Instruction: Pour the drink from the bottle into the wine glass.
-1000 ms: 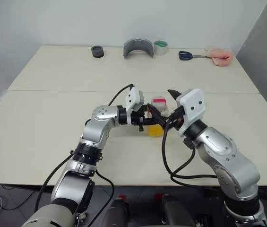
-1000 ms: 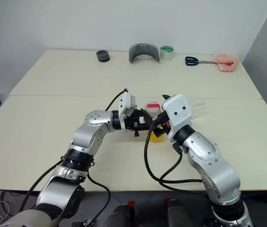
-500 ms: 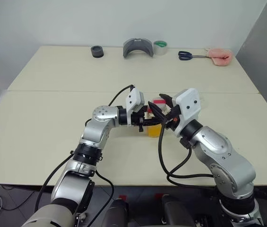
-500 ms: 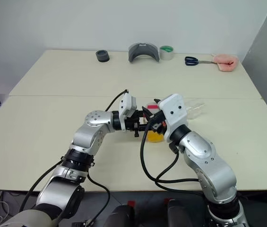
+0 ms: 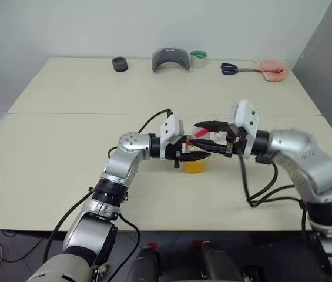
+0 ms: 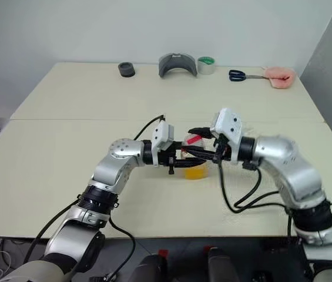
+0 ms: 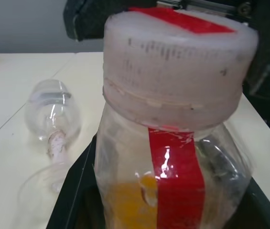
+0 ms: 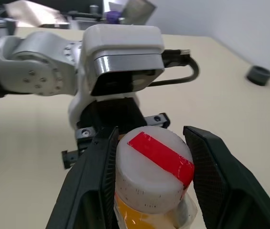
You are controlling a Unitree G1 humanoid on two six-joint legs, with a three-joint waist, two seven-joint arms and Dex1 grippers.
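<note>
Swung out to a level pose, the right hand now brackets the white, red-taped cap of the small clear plastic bottle, apparently for unscrewing; contact cannot be confirmed. The bottle is clamped by the left hand above the worktop. The clear wine glass is lying toppled nearby.

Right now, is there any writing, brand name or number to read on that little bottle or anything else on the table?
None can be read.
bottle: its red strip carries no words.
cap: faint dark specks along the side, too blurred to read as text.
tape roll: too small to tell.
</note>
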